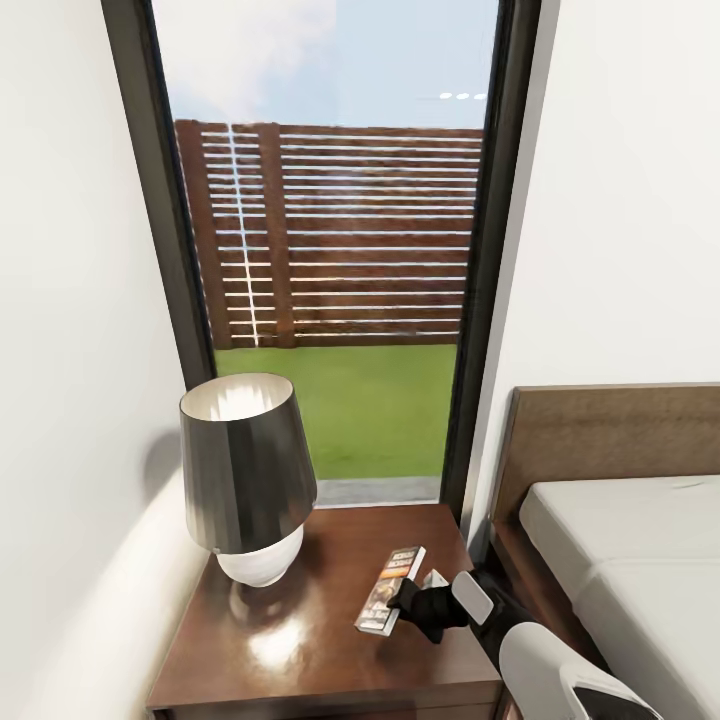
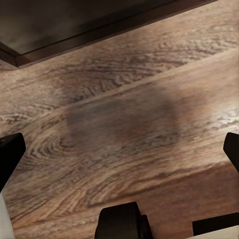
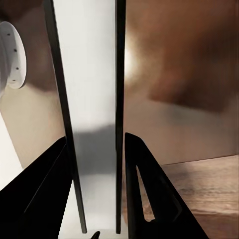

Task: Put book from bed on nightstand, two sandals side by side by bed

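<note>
The black right gripper (image 1: pixel 412 603) is clamped on the thin paperback book (image 1: pixel 390 588), its dark cover showing an orange band and white lettering just beyond the fingertips. Under both lies the glossy dark brown wooden nightstand (image 1: pixel 300 640). Past the fingers stands a lamp with a dark grey shade and white base (image 1: pixel 250 480). The left gripper's black fingers (image 2: pixel 11 154) frame brown grained wood-plank floor (image 2: pixel 124 124).

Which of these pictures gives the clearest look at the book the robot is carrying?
The head view: the book is held above the nightstand beside the lamp, cover and lettering visible, with the right gripper at its edge. The right wrist view sees it edge-on, a pale strip between the black fingers. The left wrist view looks at wood floor.
</note>
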Robot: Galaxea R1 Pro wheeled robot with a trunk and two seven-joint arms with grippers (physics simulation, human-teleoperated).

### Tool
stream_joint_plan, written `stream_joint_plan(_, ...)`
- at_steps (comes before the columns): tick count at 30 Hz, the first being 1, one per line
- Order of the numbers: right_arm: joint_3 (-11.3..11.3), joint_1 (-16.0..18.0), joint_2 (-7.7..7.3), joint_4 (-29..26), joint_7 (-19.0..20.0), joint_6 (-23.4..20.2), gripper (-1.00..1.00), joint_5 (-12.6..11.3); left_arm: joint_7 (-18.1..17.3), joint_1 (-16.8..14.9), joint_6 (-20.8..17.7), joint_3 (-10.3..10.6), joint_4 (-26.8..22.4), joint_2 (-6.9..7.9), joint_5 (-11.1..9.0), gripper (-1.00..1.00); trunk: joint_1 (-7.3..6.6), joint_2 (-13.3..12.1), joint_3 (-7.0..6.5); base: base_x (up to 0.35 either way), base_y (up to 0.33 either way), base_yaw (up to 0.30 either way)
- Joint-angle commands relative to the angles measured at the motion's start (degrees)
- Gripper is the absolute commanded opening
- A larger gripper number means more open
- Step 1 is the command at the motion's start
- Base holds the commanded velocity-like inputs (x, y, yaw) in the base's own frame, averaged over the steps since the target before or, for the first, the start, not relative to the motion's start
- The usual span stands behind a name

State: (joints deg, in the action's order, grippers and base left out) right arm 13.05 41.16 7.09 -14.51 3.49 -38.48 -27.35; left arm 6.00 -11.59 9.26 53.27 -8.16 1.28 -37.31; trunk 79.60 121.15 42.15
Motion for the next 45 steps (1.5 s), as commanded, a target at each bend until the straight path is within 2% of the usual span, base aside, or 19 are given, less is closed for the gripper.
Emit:
stream_joint_plan(1,0.4,0.0,0.03,-0.1,0.1,-0.3,-1.0,0.4,0.3,0.0,0.1,0.5,-0.1,0.04,-0.3,1.0,-0.01,0.0,0.06,0.0,0.0,0.0)
stream_joint_plan(45,0.5,0.1,0.03,0.0,-3.2,-0.3,-1.0,0.2,0.3,0.0,0.1,0.5,-0.1,0.04,-0.3,1.0,-0.01,0.0,0.06,0.0,0.0,0.0)
